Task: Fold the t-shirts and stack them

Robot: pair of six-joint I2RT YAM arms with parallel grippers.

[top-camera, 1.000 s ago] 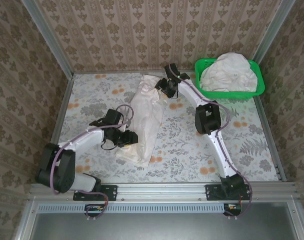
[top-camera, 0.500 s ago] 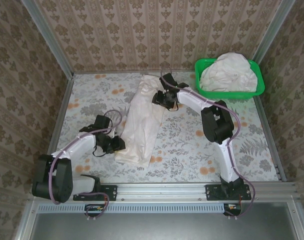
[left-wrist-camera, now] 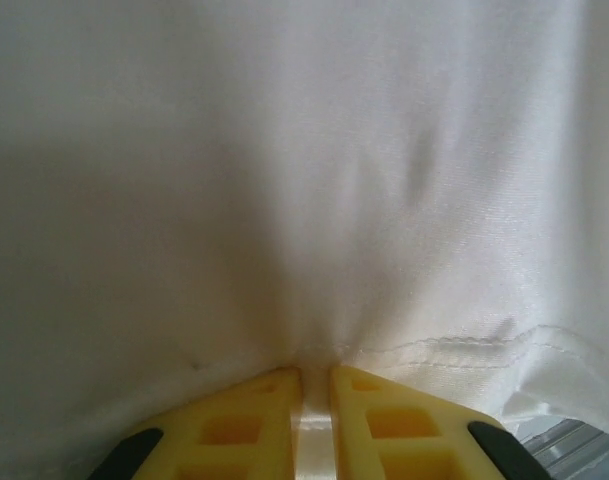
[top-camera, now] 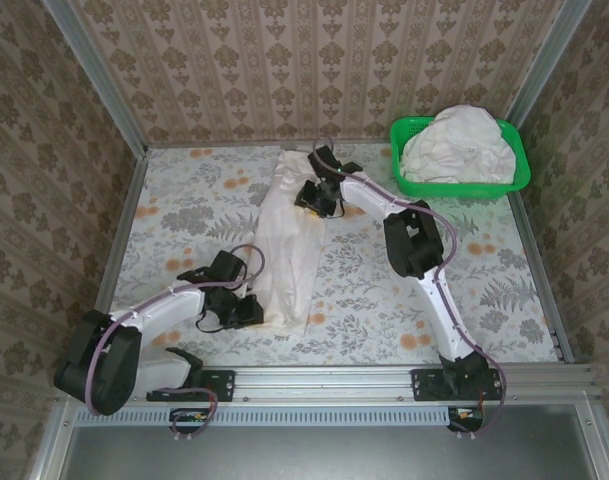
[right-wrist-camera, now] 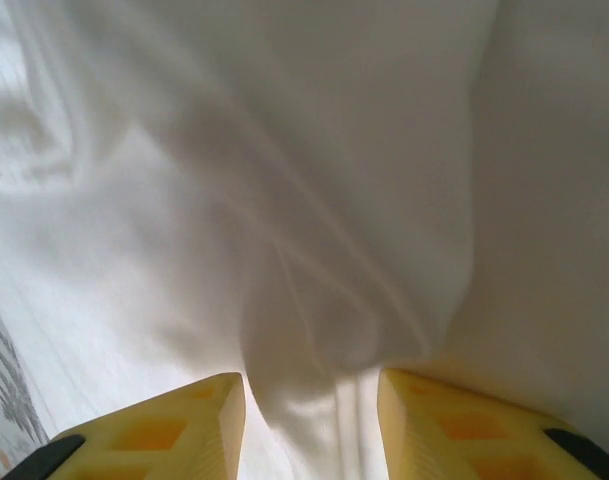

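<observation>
Down the centre of the top view, on the floral table (top-camera: 504,290): a folded t-shirt (top-camera: 284,240), white, drawn into a long narrow strip from upper centre to lower centre, leaning slightly left toward the bottom. At the strip's lower left edge, the left gripper (top-camera: 252,312), low against the cloth. In the left wrist view, part open on the folded t-shirt (left-wrist-camera: 304,180): yellow fingers (left-wrist-camera: 259,415) almost together at bottom centre, white cloth showing between them, a stitched hem (left-wrist-camera: 484,345) running off toward the lower right. At the strip's upper right edge, the right gripper (top-camera: 312,198), down on the cloth. In the right wrist view, yellow fingers (right-wrist-camera: 154,425) well apart along the bottom of the frame, a rumpled bunch of white cloth sitting between them and touching the right-hand one; grasping or merely straddling it, cannot tell. In the upper right of the top view, a green basket (top-camera: 405,128), with heaped t-shirts (top-camera: 454,145) piled above its rim, well apart from both grippers.
</observation>
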